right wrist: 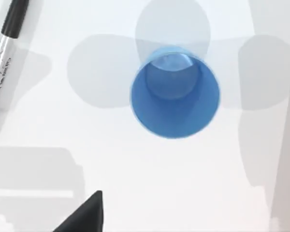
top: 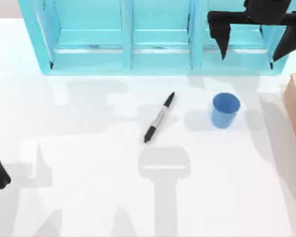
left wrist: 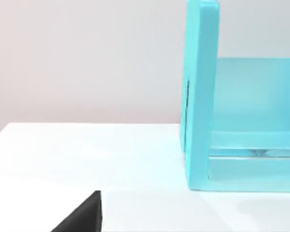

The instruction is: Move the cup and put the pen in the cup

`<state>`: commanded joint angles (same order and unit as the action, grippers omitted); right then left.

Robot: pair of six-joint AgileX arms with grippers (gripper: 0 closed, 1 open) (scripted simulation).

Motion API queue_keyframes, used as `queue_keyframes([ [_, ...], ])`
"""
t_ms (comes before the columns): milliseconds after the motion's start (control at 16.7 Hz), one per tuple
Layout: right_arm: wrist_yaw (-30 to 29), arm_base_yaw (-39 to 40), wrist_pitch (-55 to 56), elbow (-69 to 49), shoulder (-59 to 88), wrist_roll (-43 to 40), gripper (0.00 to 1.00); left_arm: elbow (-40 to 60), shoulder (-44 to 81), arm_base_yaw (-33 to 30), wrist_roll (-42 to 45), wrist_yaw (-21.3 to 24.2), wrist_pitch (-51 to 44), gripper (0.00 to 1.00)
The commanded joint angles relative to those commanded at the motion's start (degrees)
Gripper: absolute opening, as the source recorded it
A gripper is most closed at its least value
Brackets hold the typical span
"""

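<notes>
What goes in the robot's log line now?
right gripper: open, above cup | small blue plastic cup: upright, empty | slim black marker pen: flat on table

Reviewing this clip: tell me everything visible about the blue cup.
The small plain blue plastic cup is round, slightly tapered, handleless, and looks smooth. It stands upright on the white table, mouth open and empty inside. It sits at the table's right, apart from the slim black marker pen lying to its left. Nothing touches it.

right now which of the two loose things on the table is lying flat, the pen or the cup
The pen lies flat on the white table, angled diagonally. The blue cup to its right stands upright, mouth open upward.
</notes>
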<state>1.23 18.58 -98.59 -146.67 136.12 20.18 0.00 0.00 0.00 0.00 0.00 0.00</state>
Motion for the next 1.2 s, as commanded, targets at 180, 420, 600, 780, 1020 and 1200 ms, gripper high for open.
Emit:
queue_keyframes([
  [180, 0.15, -0.10, -3.36, -4.65, -0.66, -0.21, 1.00, 0.00, 0.00, 0.00, 0.00, 0.00, 0.00, 1.00],
  [420, 0.18, -0.11, -3.51, -4.98, -0.76, -0.23, 1.00, 0.00, 0.00, 0.00, 0.00, 0.00, 0.00, 1.00],
  [600, 0.15, 0.45, -2.61, -4.27, -0.93, 0.59, 1.00, 0.00, 0.00, 0.00, 0.00, 0.00, 0.00, 1.00],
  [780, 0.90, 2.22, 2.34, -0.12, -0.68, 6.12, 1.00, 0.00, 0.00, 0.00, 0.00, 0.00, 0.00, 1.00],
  [1020, 2.25, 7.13, 13.28, 8.69, -0.55, 17.70, 1.00, 0.00, 0.00, 0.00, 0.00, 0.00, 0.00, 1.00],
  [1200, 3.32, 10.22, 22.44, 16.17, -0.38, 28.55, 1.00, 0.00, 0.00, 0.00, 0.00, 0.00, 0.00, 1.00],
])
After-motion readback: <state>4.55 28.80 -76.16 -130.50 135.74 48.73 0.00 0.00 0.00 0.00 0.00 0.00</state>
